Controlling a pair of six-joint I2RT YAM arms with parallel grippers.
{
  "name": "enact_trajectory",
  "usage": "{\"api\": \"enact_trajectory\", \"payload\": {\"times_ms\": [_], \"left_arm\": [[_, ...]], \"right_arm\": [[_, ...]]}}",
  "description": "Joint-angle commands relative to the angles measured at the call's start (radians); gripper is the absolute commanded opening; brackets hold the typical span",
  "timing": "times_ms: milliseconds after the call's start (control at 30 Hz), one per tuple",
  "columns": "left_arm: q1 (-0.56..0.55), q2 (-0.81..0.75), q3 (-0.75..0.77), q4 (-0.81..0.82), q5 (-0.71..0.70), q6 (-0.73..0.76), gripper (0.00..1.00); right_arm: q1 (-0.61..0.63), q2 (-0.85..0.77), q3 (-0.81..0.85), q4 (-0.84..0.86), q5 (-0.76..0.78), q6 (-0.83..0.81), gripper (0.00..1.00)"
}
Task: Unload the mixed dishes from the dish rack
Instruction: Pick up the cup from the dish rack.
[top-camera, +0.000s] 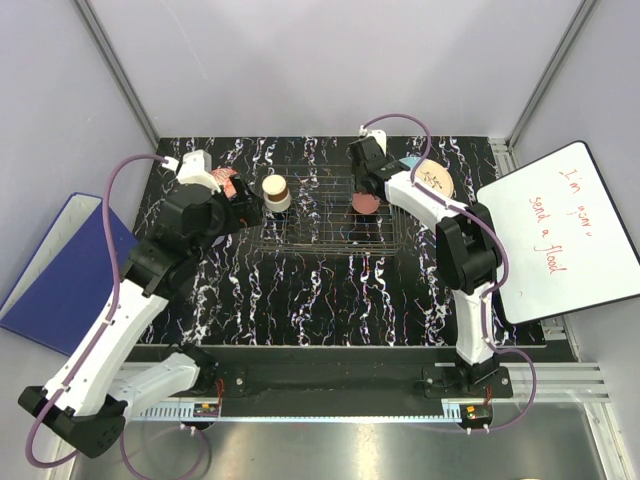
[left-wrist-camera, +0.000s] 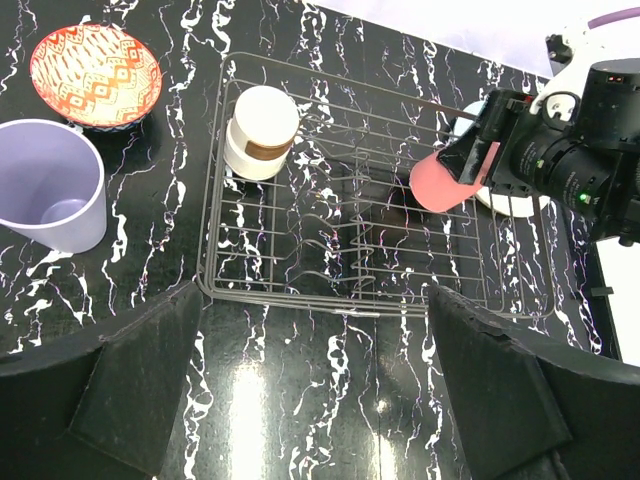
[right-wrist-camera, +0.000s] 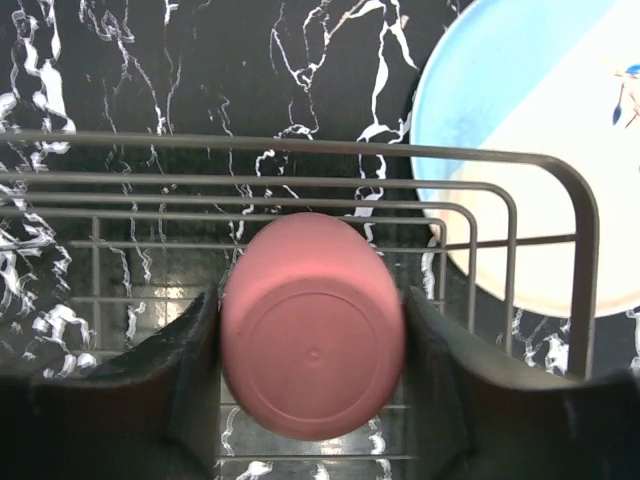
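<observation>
Your right gripper (right-wrist-camera: 312, 300) is clamped on the salmon-pink cup (right-wrist-camera: 312, 345), one finger on each side, with the cup's base turned toward the wrist camera. The cup is held over one end of the dish rack (right-wrist-camera: 300, 146). From the left wrist view it looks tilted and raised off the wires, though you cannot be sure it is fully clear. The plate (right-wrist-camera: 530, 140) lies on the surface just past the rack's end rail, ahead and to the right of this gripper — already unloaded.

Your left gripper (left-wrist-camera: 313, 290) stands with its jaws wide apart and nothing between them, hovering high up by the rack's left end. The whitish cup (left-wrist-camera: 262, 130) stands inside the rack, just to the right of it. To the left, outside the rack, are the lavender cup (left-wrist-camera: 45, 185) and the red-orange bowl (left-wrist-camera: 95, 75).

So the step in hand is carrying the salmon cup out. The next move likely calls for lifting it higher than the top rail, then moving it sideways to a bare patch of surface — not onto the plate, which sits close. After that, only the whitish cup appears to be left in the rack, and your left gripper is well placed for it.
</observation>
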Motion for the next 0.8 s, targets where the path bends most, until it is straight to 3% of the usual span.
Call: {"api": "enact_trajectory", "payload": {"times_ms": [0, 67, 167, 267, 400, 467, 500, 533, 567, 600, 700, 767], "left_arm": [[-0.003, -0.017, -0.002, 0.056, -0.006, 0.005, 0.99], [-0.003, -0.015, -0.002, 0.056, -0.006, 0.003, 0.99], [-0.003, -0.009, -0.002, 0.059, -0.014, 0.007, 0.99], [-0.003, 0.005, 0.004, 0.067, -0.016, 0.013, 0.99], [-0.003, 0.034, 0.027, 0.079, 0.013, 0.02, 0.99], [-0.003, 0.045, 0.03, 0.105, 0.067, 0.017, 0.99], [-0.002, 0.046, 0.027, 0.119, 0.098, 0.014, 0.99], [-0.002, 0.046, 0.013, 0.164, 0.136, 0.011, 0.99], [0.0, 0.042, 0.001, 0.195, 0.226, 0.001, 0.99], [0.001, 0.026, -0.016, 0.237, 0.278, -0.007, 0.99], [0.014, -0.009, -0.129, 0.453, 0.504, -0.067, 0.99], [0.02, -0.011, -0.158, 0.62, 0.645, -0.134, 0.99]], "right_arm": [[-0.009, -0.035, -0.018, -0.005, -0.005, 0.031, 0.33], [-0.009, -0.073, -0.027, -0.002, -0.003, 0.034, 0.15], [-0.008, -0.163, -0.058, 0.008, -0.008, 0.052, 0.0], [-0.008, -0.32, -0.14, 0.08, -0.109, 0.077, 0.0], [-0.009, -0.635, -0.382, 0.301, -0.273, 0.188, 0.0], [-0.041, -0.689, -0.418, 0.294, -0.331, 0.268, 0.0], [-0.125, -0.717, -0.455, 0.301, -0.397, 0.381, 0.0], [-0.162, -0.733, -0.487, 0.333, -0.58, 0.437, 0.0], [-0.196, -0.752, -0.53, 0.391, -0.663, 0.486, 0.0], [-0.228, -0.807, -0.661, 0.624, -0.736, 0.603, 0.0], [-0.238, -0.858, -0.832, 0.955, -0.929, 0.804, 0.0], [-0.236, -0.858, -0.869, 1.042, -0.974, 0.877, 0.0]]}}
